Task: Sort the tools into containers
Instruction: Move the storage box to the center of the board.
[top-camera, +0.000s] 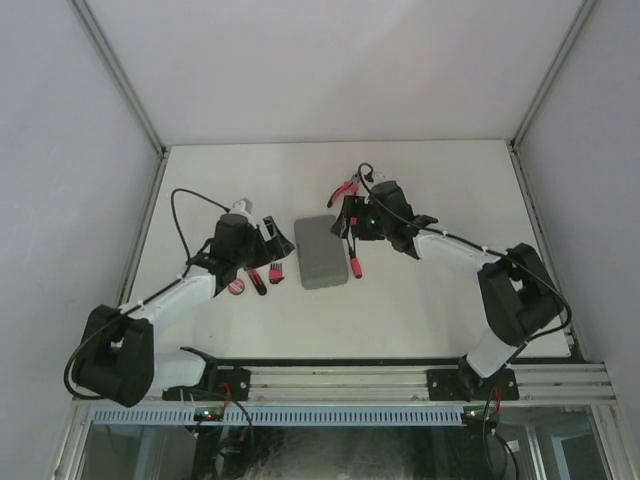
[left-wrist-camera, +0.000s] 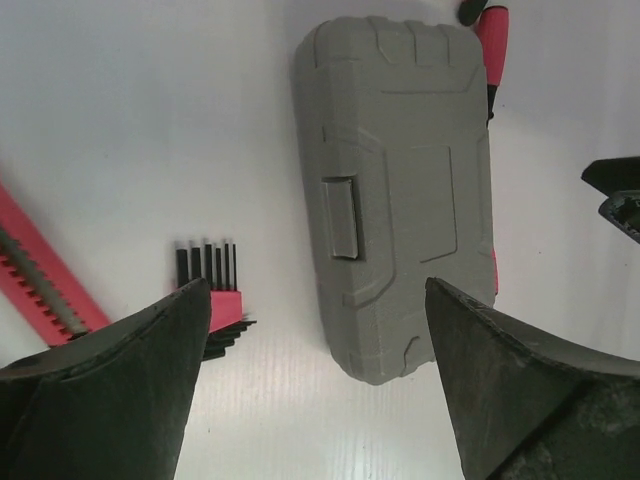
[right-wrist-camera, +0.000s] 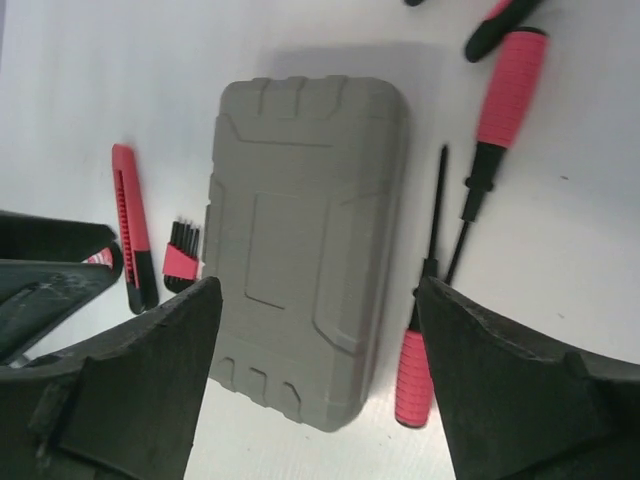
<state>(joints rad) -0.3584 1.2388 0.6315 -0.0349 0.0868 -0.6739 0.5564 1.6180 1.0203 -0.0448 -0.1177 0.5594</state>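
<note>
A closed grey tool case (top-camera: 321, 251) lies flat in the middle of the table, its latch (left-wrist-camera: 340, 216) facing left. My left gripper (top-camera: 274, 240) hovers at the case's left side, open and empty. My right gripper (top-camera: 347, 222) hovers at its far right corner, also open and empty. Left of the case lie a comb-like piece (left-wrist-camera: 209, 288), a red-and-black cutter (right-wrist-camera: 133, 226) and a round red disc (top-camera: 236, 287). Right of it lie two red-handled screwdrivers (right-wrist-camera: 412, 375) (right-wrist-camera: 510, 86). The red-handled pliers (top-camera: 345, 188) rest beyond the right gripper.
White walls and metal rails enclose the white table (top-camera: 430, 300). Both arm bases sit on the rail at the near edge. The two grippers are close together, with the case between them.
</note>
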